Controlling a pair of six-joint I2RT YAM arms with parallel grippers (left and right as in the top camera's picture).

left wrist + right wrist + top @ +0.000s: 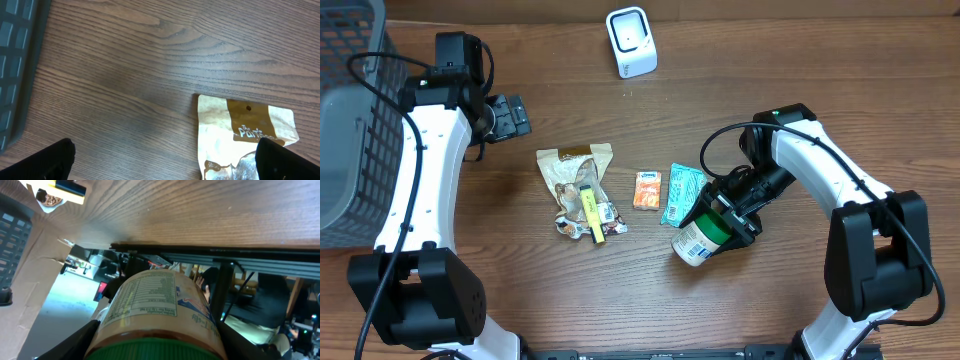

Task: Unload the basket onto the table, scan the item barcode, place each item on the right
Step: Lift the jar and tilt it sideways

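My right gripper [723, 218] is shut on a jar [700, 238] with a green lid and a pale label. The jar is tipped on its side, with its base pointing toward the table's front edge. In the right wrist view the jar [152, 307] fills the space between both fingers [75, 341], its nutrition panel facing the camera; no barcode shows. A white scanner [631, 42] stands at the back centre, far from the jar. My left gripper [508, 117] hangs open at the back left over bare wood, and in its wrist view [165, 165] part of the snack bag shows between its fingers, by the right one.
A brown-and-white snack bag [574, 167] [243, 134], a yellow item [591, 212], a small orange packet [647, 189] and a teal packet [681, 192] lie mid-table. A grey mesh basket [348, 120] [14, 65] sits at the left edge.
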